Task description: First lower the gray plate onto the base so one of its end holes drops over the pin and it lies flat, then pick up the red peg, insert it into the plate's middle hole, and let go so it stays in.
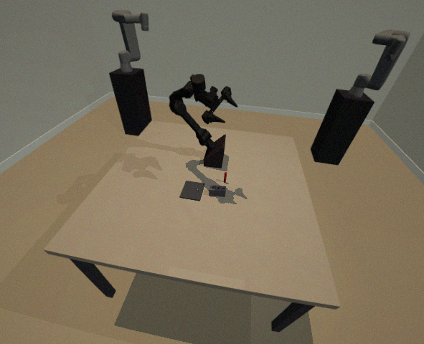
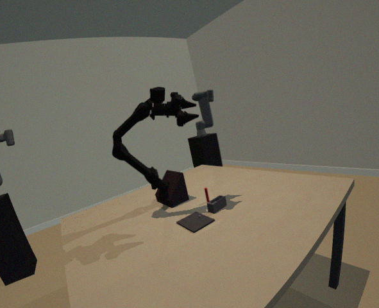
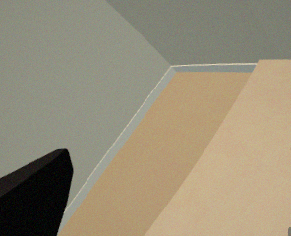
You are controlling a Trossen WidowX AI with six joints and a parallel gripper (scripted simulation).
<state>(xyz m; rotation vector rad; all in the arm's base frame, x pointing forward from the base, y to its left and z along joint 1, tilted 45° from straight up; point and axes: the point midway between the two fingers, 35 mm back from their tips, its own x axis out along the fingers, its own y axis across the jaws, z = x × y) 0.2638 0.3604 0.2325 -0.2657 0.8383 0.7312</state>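
The base [image 1: 189,191] [image 2: 192,224] is a flat dark square on the table, with a small pin [image 1: 197,190] [image 2: 199,215] standing up near one side. Beside it is a small gray block-like piece [image 1: 217,193] [image 2: 218,205] with dark openings in its top; the gray plate seems to be part of this, but I cannot tell it apart from a holder. The red peg [image 1: 225,178] [image 2: 206,194] stands upright just behind that piece. My gripper [image 1: 230,114] [image 2: 197,110] [image 3: 185,151] is open and empty, high above the table. The wrist view shows none of the task objects.
The wooden table [image 1: 189,236] [image 2: 249,258] carries my arm's dark wedge-shaped mount [image 1: 214,155] [image 2: 172,189] behind the parts. Two gray arms stand on dark pedestals [image 1: 132,102] [image 1: 339,127] beyond the table. Shadows of my arm fall near the parts.
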